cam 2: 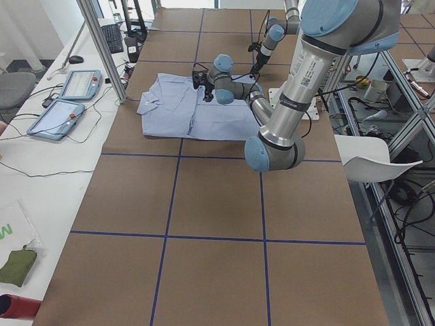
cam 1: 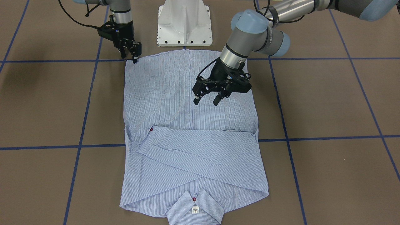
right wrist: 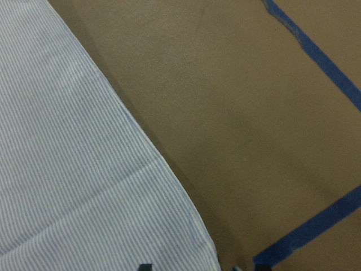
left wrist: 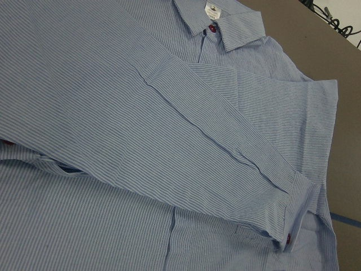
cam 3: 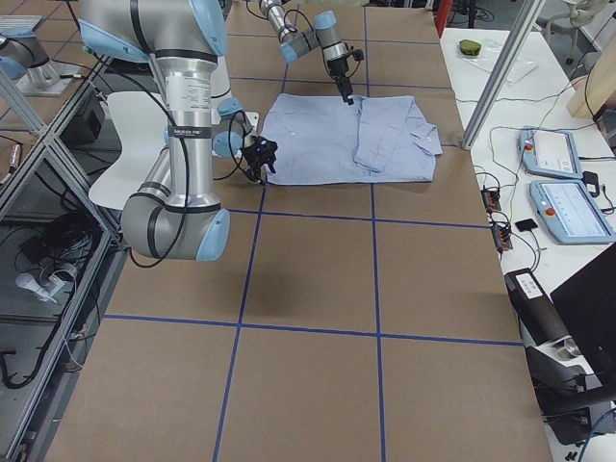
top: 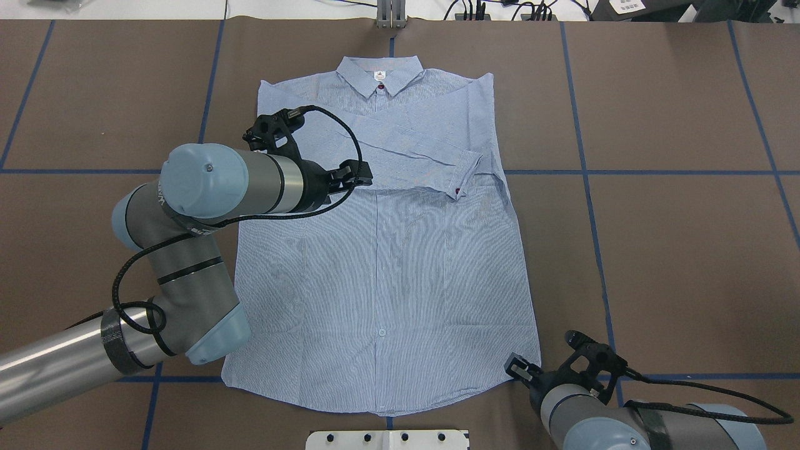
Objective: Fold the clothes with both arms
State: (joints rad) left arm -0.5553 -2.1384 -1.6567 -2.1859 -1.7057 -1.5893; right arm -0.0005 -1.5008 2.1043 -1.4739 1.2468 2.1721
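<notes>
On the brown table (cam 1: pixel 328 103) in the front-facing view, the striped shirt (cam 1: pixel 190 150) lies flat with its sleeves crossed. The left gripper (cam 1: pixel 206 100) is above its middle, jaws spread, and the right gripper (cam 1: pixel 129 57) is at a hem corner. Overhead, the collar (top: pixel 379 75) points away from the robot. The right wrist view shows fingertips (right wrist: pixel 145 267) apart astride that corner.

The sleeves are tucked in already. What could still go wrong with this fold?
The right gripper sits at the very hem corner of the shirt, so it may pinch too little cloth and slip. The left gripper hangs open over the shirt's middle, away from the other corner; lifting one side alone could skew the fold. The crossed sleeves lie loose and might slide.
</notes>
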